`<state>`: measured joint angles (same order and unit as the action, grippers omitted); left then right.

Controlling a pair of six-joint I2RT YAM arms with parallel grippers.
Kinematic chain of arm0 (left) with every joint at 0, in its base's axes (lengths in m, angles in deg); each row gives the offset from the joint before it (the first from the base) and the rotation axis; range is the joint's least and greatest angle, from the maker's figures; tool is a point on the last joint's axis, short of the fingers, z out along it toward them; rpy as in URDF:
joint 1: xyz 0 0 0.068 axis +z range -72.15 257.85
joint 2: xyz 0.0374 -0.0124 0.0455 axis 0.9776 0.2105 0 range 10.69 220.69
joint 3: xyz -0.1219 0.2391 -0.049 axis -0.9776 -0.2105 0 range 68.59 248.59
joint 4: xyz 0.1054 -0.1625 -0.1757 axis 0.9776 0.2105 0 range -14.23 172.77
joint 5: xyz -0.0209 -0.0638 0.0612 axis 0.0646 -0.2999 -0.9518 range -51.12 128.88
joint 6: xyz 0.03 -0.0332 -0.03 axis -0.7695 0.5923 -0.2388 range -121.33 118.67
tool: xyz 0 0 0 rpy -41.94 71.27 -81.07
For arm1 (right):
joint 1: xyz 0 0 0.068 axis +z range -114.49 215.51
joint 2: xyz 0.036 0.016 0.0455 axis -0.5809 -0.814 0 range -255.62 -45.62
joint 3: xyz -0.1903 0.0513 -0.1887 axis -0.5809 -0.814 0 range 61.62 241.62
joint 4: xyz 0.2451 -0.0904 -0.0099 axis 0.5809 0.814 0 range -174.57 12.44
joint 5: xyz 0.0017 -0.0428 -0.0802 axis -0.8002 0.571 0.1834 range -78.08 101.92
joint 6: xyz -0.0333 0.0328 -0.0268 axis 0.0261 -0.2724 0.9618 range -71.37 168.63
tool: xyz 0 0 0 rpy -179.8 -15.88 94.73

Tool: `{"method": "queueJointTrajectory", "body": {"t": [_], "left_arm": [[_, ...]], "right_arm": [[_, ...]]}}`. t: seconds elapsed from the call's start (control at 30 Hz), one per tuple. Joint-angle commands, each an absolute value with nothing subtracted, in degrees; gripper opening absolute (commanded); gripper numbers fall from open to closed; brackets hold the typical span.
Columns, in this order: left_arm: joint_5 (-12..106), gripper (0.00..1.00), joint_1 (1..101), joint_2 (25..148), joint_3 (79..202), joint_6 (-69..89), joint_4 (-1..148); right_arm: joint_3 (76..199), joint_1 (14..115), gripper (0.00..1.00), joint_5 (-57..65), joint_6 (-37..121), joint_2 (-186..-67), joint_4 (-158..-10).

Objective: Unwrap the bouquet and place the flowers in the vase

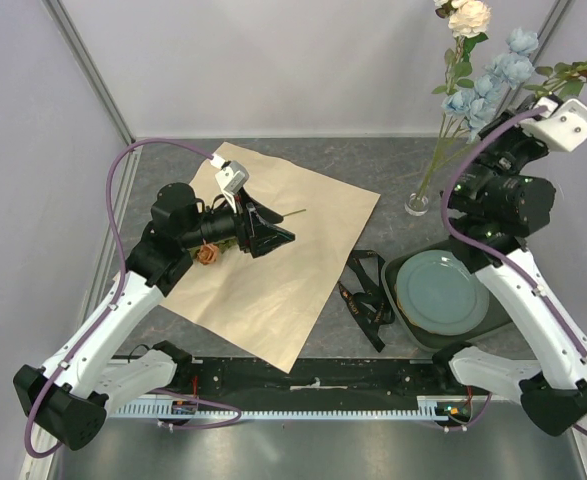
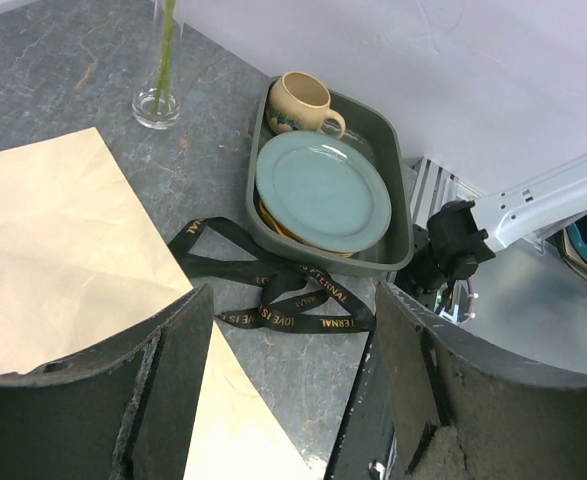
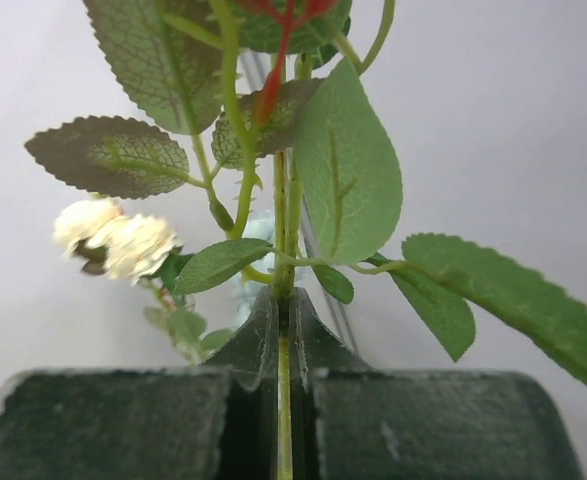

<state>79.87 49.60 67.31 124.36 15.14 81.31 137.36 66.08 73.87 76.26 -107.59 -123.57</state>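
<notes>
Your right pincer [image 3: 283, 335] pinches a leafy stem [image 3: 284, 400] high up, likely to clear the vase [image 1: 417, 205] (blooms [image 1: 493, 80] stand in it). Your left pincer [image 2: 283, 390] hangs spread over the flat paper [image 1: 273, 290], ready for the orange rose [image 1: 207, 255].

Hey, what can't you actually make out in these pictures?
Top view: orange rose, partly hidden under the left arm.
Right wrist view: stem in the shut right gripper; its upper end is cut off by the top edge.
Left wrist view: vase; rim and flowers cut off by the top edge.
</notes>
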Motion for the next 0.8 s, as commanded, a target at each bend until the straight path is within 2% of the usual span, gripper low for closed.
{"method": "queueJointTrajectory", "body": {"t": [0.0,0.43,0.77], "left_arm": [[79.92,0.72,49.37,67.11,126.25,13.0,80.86],[79.66,0.73,49.37,67.64,126.25,12.56,81.04],[79.66,0.73,49.37,68.08,126.25,12.56,81.13]], "right_arm": [[140.63,59.87,0.0,70.82,69.73,-109.6,-123.68],[144.85,53.01,0.0,68.61,65.51,-116.19,-122.19],[143.97,51.77,0.0,67.2,62.87,-117.6,-120.43]]}}
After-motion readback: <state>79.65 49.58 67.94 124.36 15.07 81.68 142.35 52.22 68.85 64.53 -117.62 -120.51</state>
